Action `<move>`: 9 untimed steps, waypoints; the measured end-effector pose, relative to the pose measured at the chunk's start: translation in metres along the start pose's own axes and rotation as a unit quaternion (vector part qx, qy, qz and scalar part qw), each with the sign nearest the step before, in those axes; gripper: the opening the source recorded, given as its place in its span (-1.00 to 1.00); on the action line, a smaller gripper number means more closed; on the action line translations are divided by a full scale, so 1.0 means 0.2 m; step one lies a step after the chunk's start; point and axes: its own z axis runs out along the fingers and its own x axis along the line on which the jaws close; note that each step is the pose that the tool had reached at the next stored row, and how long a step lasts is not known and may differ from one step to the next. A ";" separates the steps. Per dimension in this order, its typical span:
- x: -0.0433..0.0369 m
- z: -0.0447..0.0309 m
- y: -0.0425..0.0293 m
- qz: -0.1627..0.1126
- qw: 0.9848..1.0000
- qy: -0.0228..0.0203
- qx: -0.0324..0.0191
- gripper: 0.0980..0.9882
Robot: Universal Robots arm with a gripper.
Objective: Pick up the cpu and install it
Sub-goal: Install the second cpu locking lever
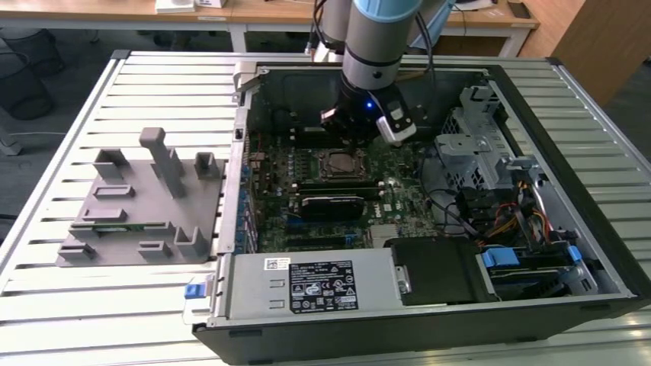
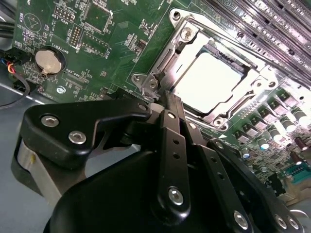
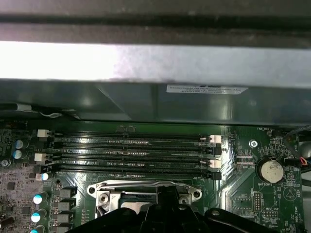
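The cpu [image 2: 212,80], a flat square with a silvery-white top, lies inside the motherboard socket [image 2: 181,30] with the metal frame around it. In the second wrist view my gripper [image 2: 165,99] hangs just above the socket's corner, its black fingers [image 2: 171,141] drawn together with nothing between them. The exterior view has the gripper [image 1: 358,137] inside the open computer case, right over the socket [image 1: 341,162]. In the first wrist view the socket frame [image 3: 146,190] sits just beyond the gripper's black body.
A grey plastic fixture [image 1: 142,200] stands on the slatted table at the exterior view's left. In the case are memory slots [image 3: 136,150], a coin battery [image 2: 49,60], a power supply [image 1: 315,284], a drive cage [image 1: 478,145] and loose cables [image 1: 508,221].
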 end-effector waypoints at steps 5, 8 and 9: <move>0.000 -0.008 -0.003 0.000 1.000 0.000 0.000 -0.98; 0.000 -0.038 0.001 0.000 1.000 0.000 0.000 -0.98; 0.000 -0.049 0.003 0.000 1.000 0.000 0.000 -0.98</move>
